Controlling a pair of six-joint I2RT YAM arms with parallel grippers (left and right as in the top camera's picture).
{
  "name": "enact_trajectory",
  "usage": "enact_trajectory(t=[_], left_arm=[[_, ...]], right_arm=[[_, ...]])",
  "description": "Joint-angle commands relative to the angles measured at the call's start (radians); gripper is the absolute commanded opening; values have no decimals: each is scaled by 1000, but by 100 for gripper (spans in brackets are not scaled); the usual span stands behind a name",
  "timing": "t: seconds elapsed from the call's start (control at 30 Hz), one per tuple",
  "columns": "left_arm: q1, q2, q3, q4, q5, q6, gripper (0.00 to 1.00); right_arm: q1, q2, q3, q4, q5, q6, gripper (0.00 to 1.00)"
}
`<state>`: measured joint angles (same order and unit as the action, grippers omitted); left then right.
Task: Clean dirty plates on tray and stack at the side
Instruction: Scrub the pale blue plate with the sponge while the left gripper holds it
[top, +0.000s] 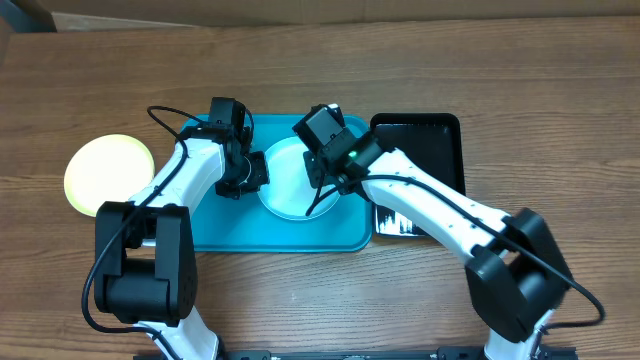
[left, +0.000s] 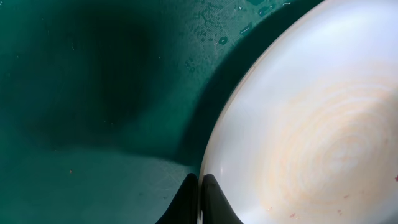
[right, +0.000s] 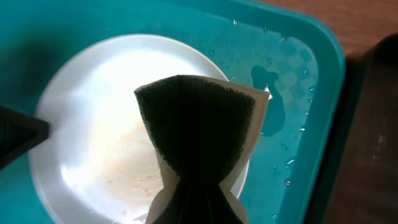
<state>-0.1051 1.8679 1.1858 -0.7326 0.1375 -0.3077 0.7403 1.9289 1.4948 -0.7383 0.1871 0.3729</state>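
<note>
Left claw (left: 199, 186): pinched shut on the rim of the white plate (left: 311, 124), pinning it at its left edge. Right claw (right: 194, 202): clamped on a sponge (right: 199, 124), green scrub face folded out, hanging over the plate's right half. Can't tell if it's touching the plate.

The plate sits flat in the tray (right: 298, 74), roughly centre. The left wrist view shows faint tan rings across its face, and the right wrist view shows a few flecks near the lower middle. My read: scrub is under way and the plate isn't clean yet. There are water beads and a small puddle on the tray floor towards the far right corner.

Further out, the yellow-green plate (top: 108, 175) lies alone on the tabletop (top: 320, 300), left of the tray and well apart from it. It looks smear-free from overhead, so I'd count it as done and the base of the stack.

The black tray (top: 430, 135) sits just beside the tray on the right. It isn't in play.

The third plate isn't visible in any view. It could be under the white one, can't tell.

Progress estimate: one of three finished, second mid-clean. Left to do: finish the white plate, move it onto the yellow-green one, then find and clean the last.
</note>
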Motion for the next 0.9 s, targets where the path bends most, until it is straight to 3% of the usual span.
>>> enact_trajectory(t=[0.0,0.5,0.7,0.87], left_arm=[[-7,8,16,3,-14,16,4],[-7,8,16,-2,-14,16,4],[-7,8,16,-5,-14,20,4],[-7,8,16,-11,-14,41,4]], right_arm=[[-1,50,-1,26,26,18,4],[-2,170,-1,72,51,29,4],[-12,215,-2,72,58,108,4],[-24,215,-2,52,-37,111,4]])
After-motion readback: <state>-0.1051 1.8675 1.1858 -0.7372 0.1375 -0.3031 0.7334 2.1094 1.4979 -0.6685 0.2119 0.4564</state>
